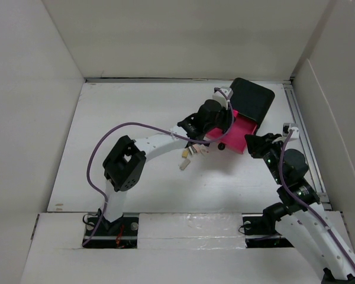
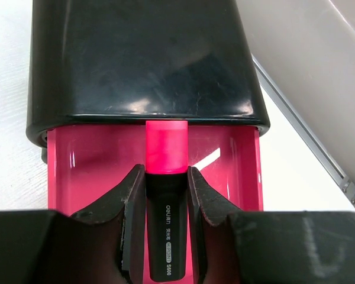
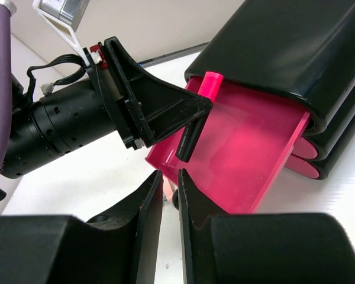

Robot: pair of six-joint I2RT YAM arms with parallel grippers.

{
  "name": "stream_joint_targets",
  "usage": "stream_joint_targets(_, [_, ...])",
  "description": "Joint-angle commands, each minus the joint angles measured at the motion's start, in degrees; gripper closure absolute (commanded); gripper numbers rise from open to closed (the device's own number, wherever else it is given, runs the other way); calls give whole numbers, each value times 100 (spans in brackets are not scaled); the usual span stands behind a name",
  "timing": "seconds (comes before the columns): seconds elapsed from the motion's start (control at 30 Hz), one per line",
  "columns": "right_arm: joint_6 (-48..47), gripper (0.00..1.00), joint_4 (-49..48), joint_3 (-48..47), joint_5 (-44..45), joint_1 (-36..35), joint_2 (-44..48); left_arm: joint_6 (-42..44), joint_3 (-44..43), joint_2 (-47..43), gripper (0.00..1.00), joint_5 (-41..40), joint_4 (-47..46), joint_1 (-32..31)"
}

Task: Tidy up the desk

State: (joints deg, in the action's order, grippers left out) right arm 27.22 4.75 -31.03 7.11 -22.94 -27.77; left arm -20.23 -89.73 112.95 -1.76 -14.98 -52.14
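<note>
On the white desk [image 1: 136, 106] a black box [image 1: 252, 97] stands at the back right with its top pink drawer [image 1: 235, 135] pulled out. My left gripper [image 2: 165, 195] is shut on a black highlighter with a pink cap [image 2: 165, 177], held over the open drawer [image 2: 83, 171], cap toward the box [image 2: 142, 59]. In the right wrist view the highlighter [image 3: 190, 130] hangs above the drawer [image 3: 248, 148]. My right gripper [image 3: 170, 183] sits high at the drawer's right side, jaws a narrow gap apart with nothing between them.
A few small pale items [image 1: 187, 157] lie on the desk under the left forearm. Two more pink drawers [image 3: 305, 157] sit shut below the open one. White walls enclose the desk, with a metal rail [image 1: 302, 130] along the right side.
</note>
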Motion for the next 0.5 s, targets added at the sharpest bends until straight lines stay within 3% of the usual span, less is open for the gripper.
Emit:
stream_joint_targets(0.0, [-59,77,-124,-97,71,-26,-26,124,-62,-141,85,123,-207,-7])
stream_joint_targets(0.23, [-77,77,-124,-114,97,-26,-36,151,-79,-71,68,123,-119,-7])
stream_joint_targets(0.47, [-77,78,-89,-114,115,-26,8,265,-53,-352,60,9,-137,-7])
